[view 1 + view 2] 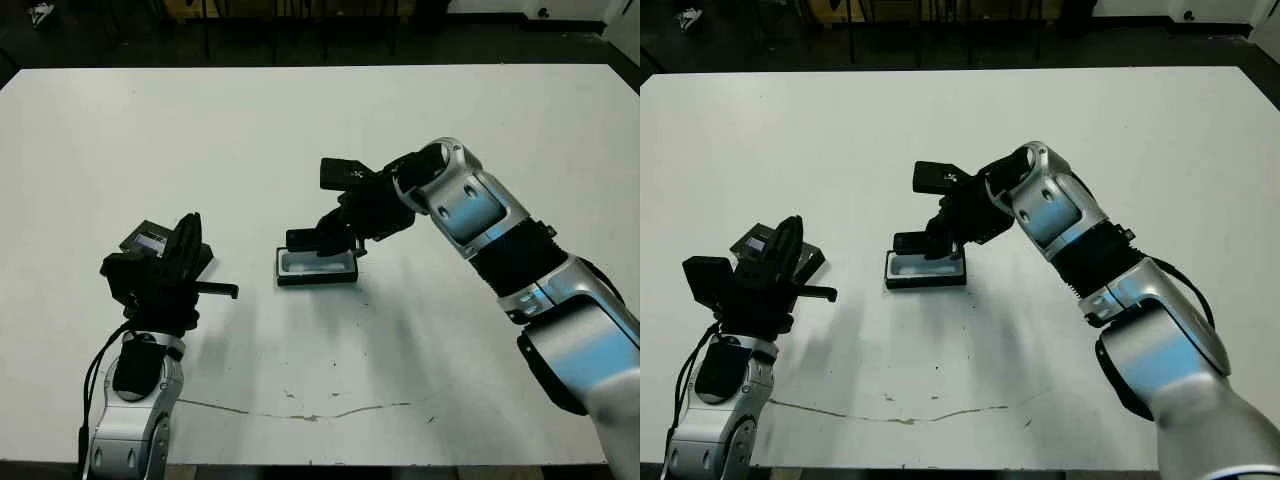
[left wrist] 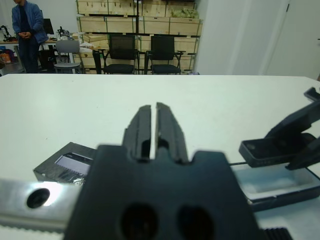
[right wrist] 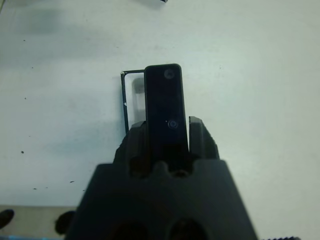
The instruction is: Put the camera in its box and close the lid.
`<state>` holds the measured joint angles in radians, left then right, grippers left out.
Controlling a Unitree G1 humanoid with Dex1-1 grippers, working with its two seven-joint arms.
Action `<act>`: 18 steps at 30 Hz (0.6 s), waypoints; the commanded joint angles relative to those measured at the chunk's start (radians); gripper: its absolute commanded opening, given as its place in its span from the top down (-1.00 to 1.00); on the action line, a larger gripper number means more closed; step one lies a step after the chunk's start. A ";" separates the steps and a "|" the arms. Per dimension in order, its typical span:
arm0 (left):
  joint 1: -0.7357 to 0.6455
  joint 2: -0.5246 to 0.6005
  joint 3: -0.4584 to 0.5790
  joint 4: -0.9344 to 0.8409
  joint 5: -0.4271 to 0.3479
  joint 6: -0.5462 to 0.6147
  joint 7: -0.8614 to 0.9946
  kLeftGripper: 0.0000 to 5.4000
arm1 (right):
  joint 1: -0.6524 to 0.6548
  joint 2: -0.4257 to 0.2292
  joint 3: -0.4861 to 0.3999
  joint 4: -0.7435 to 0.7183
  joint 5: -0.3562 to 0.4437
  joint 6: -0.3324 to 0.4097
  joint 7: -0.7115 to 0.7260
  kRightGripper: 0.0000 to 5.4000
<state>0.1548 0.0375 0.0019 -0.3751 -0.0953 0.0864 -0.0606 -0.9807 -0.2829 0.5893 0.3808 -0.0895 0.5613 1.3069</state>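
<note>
1. The right gripper (image 1: pixel 335 243) has its jaws clamped on the camera (image 3: pixel 165 107), which sticks out past the fingertips as a slim black bar.
2. The box (image 1: pixel 317 267) lies open on the desk (image 1: pixel 300 130) directly under the held camera, its white lining facing up. In the right wrist view the camera covers most of the hollow, with only a strip of white lining and the black rim showing along one side.
3. The relation that matters: the camera's long axis runs roughly parallel to the box's long axis, and the bar sits just above the hollow, slightly off to one side of it. I cannot tell from these views whether the camera's underside is already touching the lining or hangs a little above it.
4. My judgement is that the next move calls for a small sideways correction and a straight descent, since the hollow is only a little larger than the bar and a corner could catch on the rim.
5. The lid (image 1: pixel 148 239) lies flat on the desk just behind the left gripper (image 2: pixel 152 125), well apart from the box. The left arm is clearly the nearer one to it.
6. The left gripper's jaws are nearly closed with a thin slit between the fingers, and they hold nothing.
7. No brand, label or writing is readable on the camera, box or lid.
</note>
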 commanded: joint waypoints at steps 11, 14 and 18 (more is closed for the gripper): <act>0.020 -0.001 0.001 0.002 0.015 0.009 0.006 1.00 | 0.003 0.013 0.008 0.008 0.022 0.060 0.017 0.74; 0.022 -0.001 -0.001 0.004 0.022 0.001 0.008 1.00 | 0.005 0.015 0.017 0.016 0.019 0.064 0.023 0.74; 0.024 -0.002 0.001 0.002 0.017 0.003 0.005 1.00 | 0.012 0.016 0.021 0.014 0.016 0.054 0.018 0.74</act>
<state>0.1632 0.0366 0.0020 -0.3751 -0.0811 0.0834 -0.0587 -0.9797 -0.2664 0.6016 0.3862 -0.0710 0.6182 1.3231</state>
